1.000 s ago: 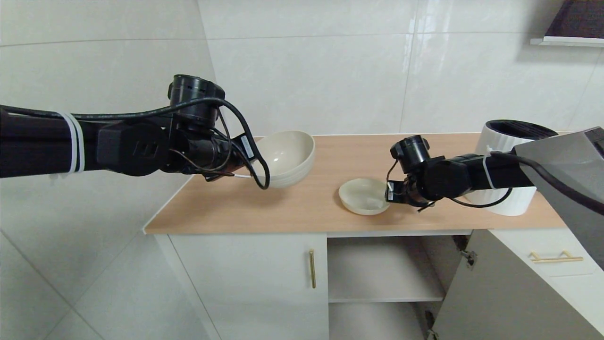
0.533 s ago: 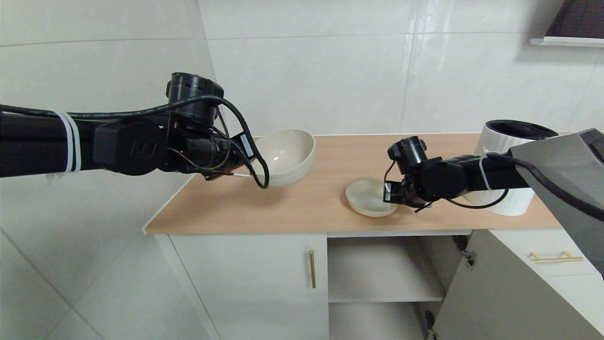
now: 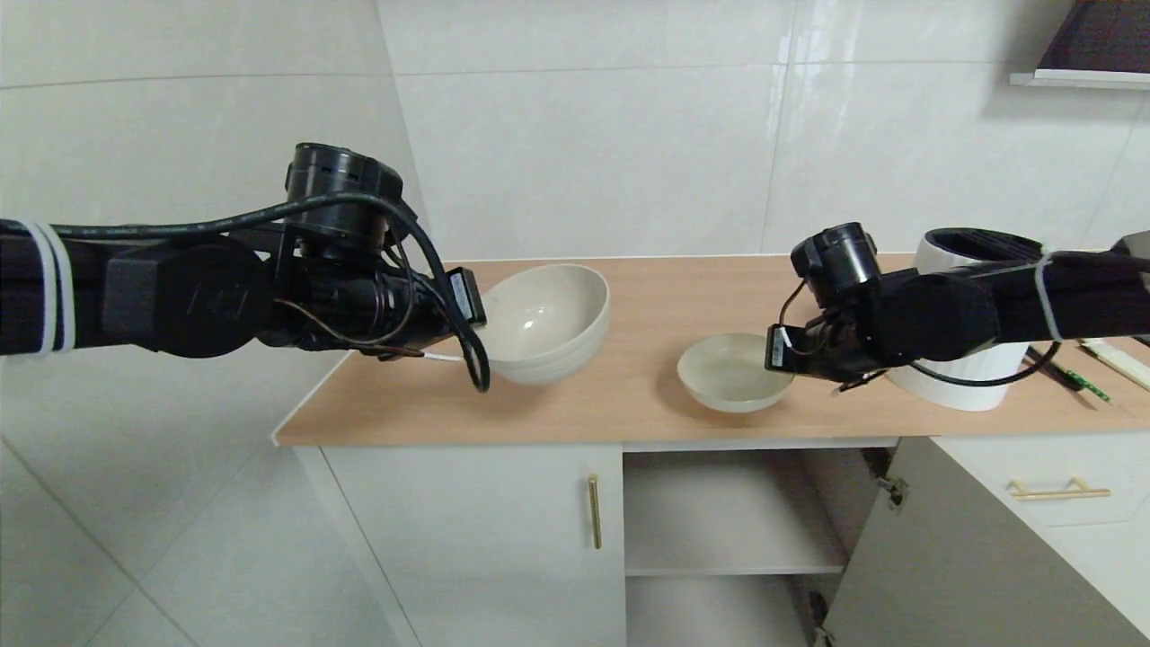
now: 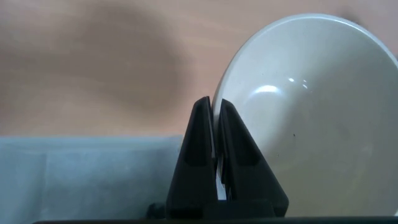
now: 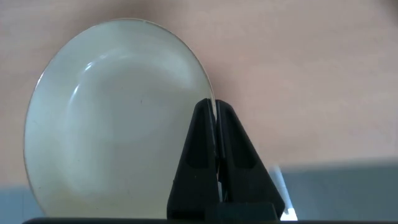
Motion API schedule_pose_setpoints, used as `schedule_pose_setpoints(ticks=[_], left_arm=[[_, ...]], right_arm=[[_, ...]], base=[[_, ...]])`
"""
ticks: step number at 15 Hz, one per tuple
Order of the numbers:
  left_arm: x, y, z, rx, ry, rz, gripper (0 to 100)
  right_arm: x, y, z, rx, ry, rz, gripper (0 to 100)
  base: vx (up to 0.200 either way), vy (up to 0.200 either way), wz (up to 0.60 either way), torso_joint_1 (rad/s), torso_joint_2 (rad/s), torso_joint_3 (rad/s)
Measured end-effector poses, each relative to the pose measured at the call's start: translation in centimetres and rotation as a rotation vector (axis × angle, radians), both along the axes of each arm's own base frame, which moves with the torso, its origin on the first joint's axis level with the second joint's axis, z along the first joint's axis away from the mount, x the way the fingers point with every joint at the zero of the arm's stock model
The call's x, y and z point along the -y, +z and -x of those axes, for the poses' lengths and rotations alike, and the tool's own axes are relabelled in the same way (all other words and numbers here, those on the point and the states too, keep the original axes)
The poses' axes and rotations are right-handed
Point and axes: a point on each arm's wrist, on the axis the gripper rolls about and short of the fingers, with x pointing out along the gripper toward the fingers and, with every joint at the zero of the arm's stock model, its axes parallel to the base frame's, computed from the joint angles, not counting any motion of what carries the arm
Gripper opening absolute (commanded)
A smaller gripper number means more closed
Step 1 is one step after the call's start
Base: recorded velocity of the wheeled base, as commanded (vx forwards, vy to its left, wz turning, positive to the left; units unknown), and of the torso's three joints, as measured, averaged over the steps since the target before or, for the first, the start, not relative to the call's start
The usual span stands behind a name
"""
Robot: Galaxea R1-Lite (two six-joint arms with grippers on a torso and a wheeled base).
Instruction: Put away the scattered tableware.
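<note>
My left gripper [image 3: 469, 310] is shut on the rim of a large cream bowl [image 3: 544, 322], held tilted above the left part of the wooden counter [image 3: 611, 395]. The left wrist view has its fingers [image 4: 216, 124] pinched on the bowl [image 4: 311, 106] at the rim. My right gripper [image 3: 780, 350] is shut on the rim of a small cream dish [image 3: 729, 371], held just above the counter's front middle. From the right wrist, the fingers [image 5: 214, 134] clamp the edge of the dish [image 5: 118, 118].
A white ribbed container [image 3: 970, 314] stands on the counter behind my right arm. Chopsticks [image 3: 1114, 364] lie at the far right. Below the counter an open cabinet [image 3: 728, 512] shows a shelf, its door [image 3: 952, 557] swung out right. A closed door with a brass handle [image 3: 594, 512] sits left.
Both arms drew back toward me. The right gripper lifted the small dish and carried it right; the left gripper brought the large bowl slightly closer to me.
</note>
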Motion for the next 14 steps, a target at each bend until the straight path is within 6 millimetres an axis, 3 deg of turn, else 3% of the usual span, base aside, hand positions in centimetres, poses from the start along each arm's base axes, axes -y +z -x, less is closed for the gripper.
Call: schedule_pose_setpoints(ticks=[5, 8, 11, 14], left_arm=[[0.1, -1.7, 3.1, -0.052, -0.079, -0.085, 0], [0.1, -2.0, 5.1, -0.07, -0.104, -0.092, 0], [-0.6, -3.6, 7.2, -0.089, -0.108, -0.095, 0], [-1.5, -4.3, 9.5, -0.067, -0.112, -0.086, 0]], right_arm=[[1.9, 2.6, 4.9, -0.007, 0.076, -0.051, 0], [3.1, 2.1, 8.0, -0.051, 0.087, -0.042, 0], [3.9, 1.5, 11.0, -0.095, 0.115, -0.046, 0], [4.1, 1.2, 13.2, -0.109, 0.141, -0.046, 0]], base=[[0.0, 0.0, 0.0, 0.0, 0.0, 0.0], [0.0, 0.0, 0.0, 0.0, 0.0, 0.0], [0.0, 0.0, 0.0, 0.0, 0.0, 0.0], [-0.2, 0.0, 0.0, -0.001, 0.0, 0.007]])
